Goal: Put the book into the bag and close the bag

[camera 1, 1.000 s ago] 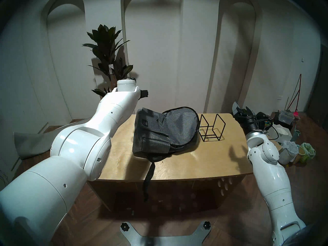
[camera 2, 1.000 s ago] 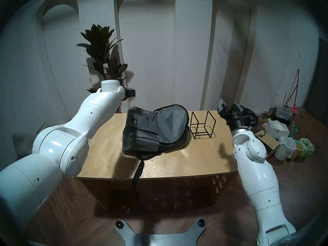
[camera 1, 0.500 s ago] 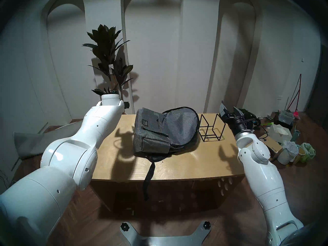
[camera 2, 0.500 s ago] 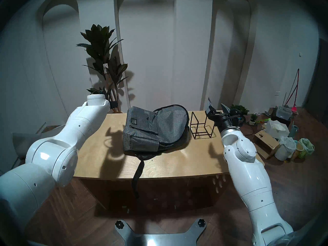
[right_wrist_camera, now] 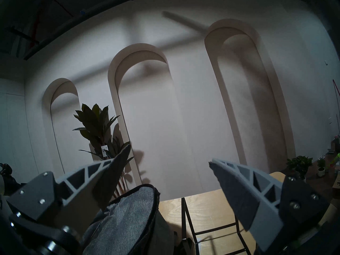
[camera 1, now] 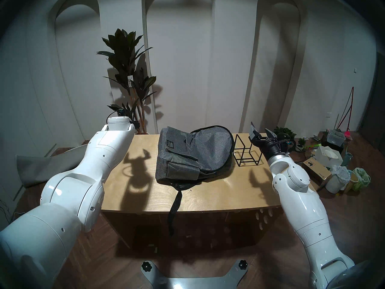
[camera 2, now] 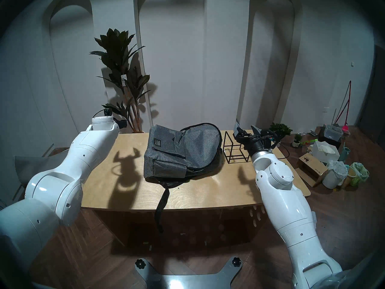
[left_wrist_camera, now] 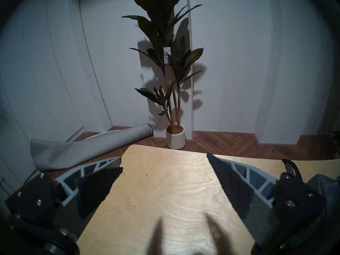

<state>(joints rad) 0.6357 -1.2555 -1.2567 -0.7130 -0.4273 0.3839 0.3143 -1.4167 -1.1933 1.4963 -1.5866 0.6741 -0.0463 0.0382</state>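
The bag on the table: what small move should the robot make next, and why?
Probably ease the right hand toward the bag to check its closure. No book is in view, the wire stand is empty, and this hand and the left hand stand open, holding nothing; whether the bag is fully shut cannot be told.

Left arm [camera 1: 108, 148] swung toward the table's left end: a second ago its wrist stood just left of the bag's [camera 1: 193, 153] top corner, now it is well left of the bag, lower, in front of the plant [camera 1: 127, 73]. Its shadow [camera 1: 135, 173], earlier partly on the bag, now lies on the bare table [camera 1: 208, 194] left of the bag.

Right arm [camera 1: 291, 178] shifted left: the right gripper [camera 1: 263, 133], earlier off the table's right end, now stands at the right side of the wire stand [camera 1: 248, 153]. Floor clutter on the right, a small potted plant [camera 1: 284, 132] and a cardboard box [camera 1: 316, 167], is now uncovered.
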